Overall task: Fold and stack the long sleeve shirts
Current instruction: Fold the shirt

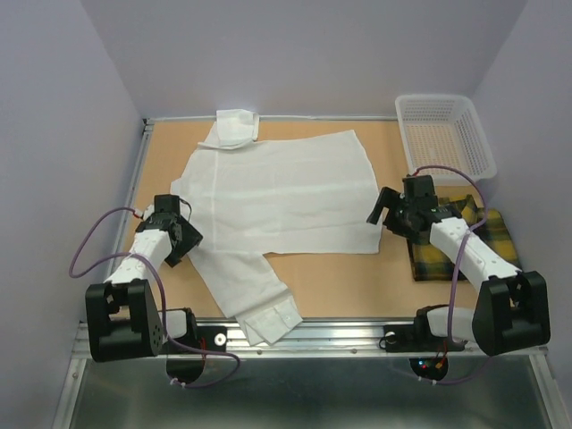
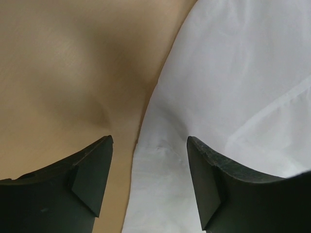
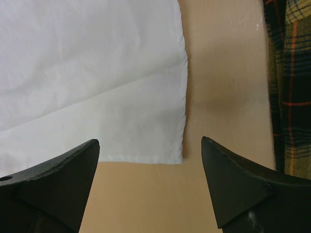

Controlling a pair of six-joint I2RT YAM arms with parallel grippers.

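Bare bench lies open by the near edge between white shirt and plaid shirt; a basket fills the far right corner

You're in a robotics lab cell, no question: blank lavender walls beyond and beside the left gripper and right gripper, tan tabletop under them, aluminium mounting rail behind, loose purple cables.

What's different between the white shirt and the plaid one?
The white shirt is plain; the plaid shirt is checked yellow and dark. The white shirt lies spread out and covers far more room; the plaid shirt is folded into a compact rectangle. Both rest on the table.
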